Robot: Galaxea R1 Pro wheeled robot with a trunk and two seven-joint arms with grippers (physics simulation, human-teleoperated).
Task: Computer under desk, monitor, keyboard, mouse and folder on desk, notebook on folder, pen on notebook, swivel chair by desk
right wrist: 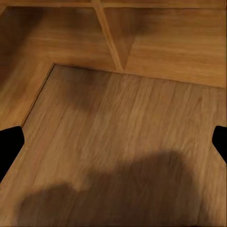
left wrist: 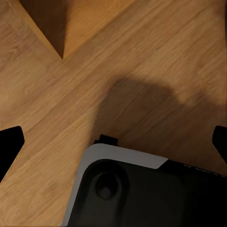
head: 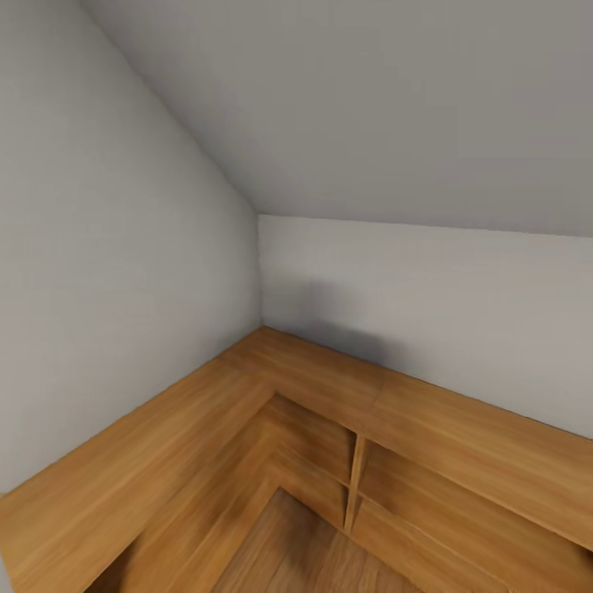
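Note:
The desk, the monitor and the task's other things are out of view. In the left wrist view my left gripper (left wrist: 114, 143) is open over wooden floor, its black fingertips (left wrist: 9, 146) far apart at the picture's edges. My right gripper (right wrist: 113, 146) is open too, black fingertips (right wrist: 8, 149) spread wide above bare floor, with nothing between them.
A light wooden L-shaped shelf unit (head: 461, 428) fills the room's corner, with open compartments (head: 317, 461) below its top. Grey walls (head: 123, 272) rise behind it under a sloped ceiling. My grey-rimmed black base (left wrist: 142, 194) sits on the wooden floor (right wrist: 123, 137), close to the shelf's divider (right wrist: 111, 42).

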